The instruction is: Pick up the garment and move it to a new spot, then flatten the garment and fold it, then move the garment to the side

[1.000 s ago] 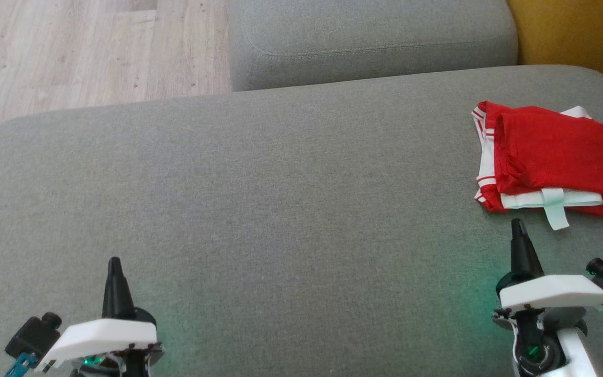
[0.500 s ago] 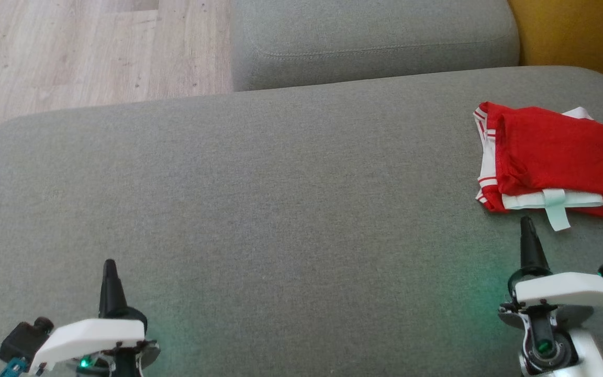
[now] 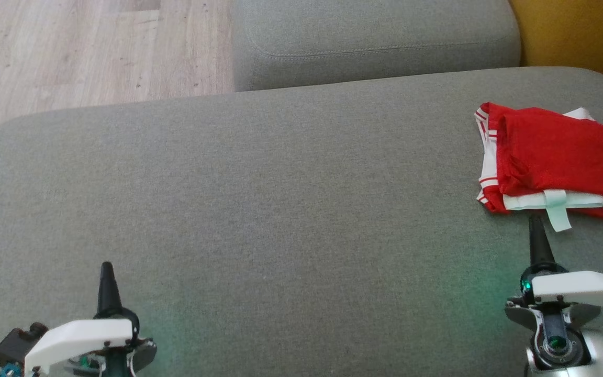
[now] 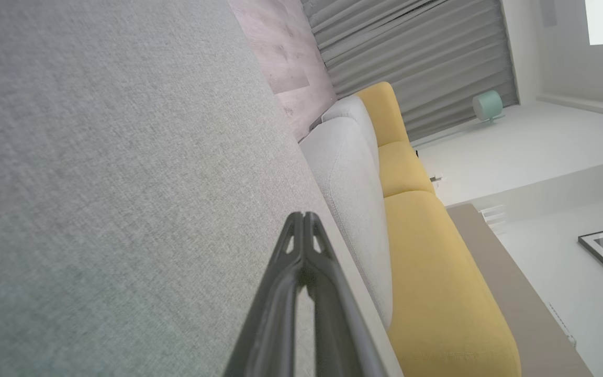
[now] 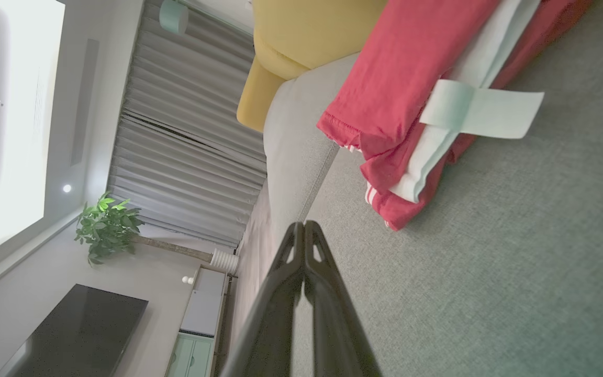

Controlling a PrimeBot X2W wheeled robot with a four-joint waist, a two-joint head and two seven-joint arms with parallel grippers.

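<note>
Logging left jaws at the lower left of the head view, left fingers [image 3: 107,283] pointing straight up the view over the grey seat cushion [image 3: 280,209], white wrist cover just behind them. Reading them as pressed together: in the left wrist view, seeing both dark fingers meeting at the tips and gripping nothing, with bare cushion fabric alongside and a yellow sofa [image 4: 427,272] beyond.

Logging right jaws at the lower right of the head view, right fingers [image 3: 538,241] also pointing up the view. Reading these as together too: seeing the tips touching in the right wrist view, with nothing between them.

Placing the garment [image 3: 558,157] at the far right of the cushion, running off the right edge of the head view: red cloth with white striped trim, lying folded in flat layers, a pale tab [image 3: 557,212] sticking out of its near edge. Finding the right fingertip just short of that near edge and just left of the tab, apart from the cloth as far as the right wrist view is showing. Finding the left jaws well apart from the garment, across the width of the cushion.

Noting a second grey cushion [image 3: 375,42] beyond the far edge and wooden floor [image 3: 71,52] at the upper left.
</note>
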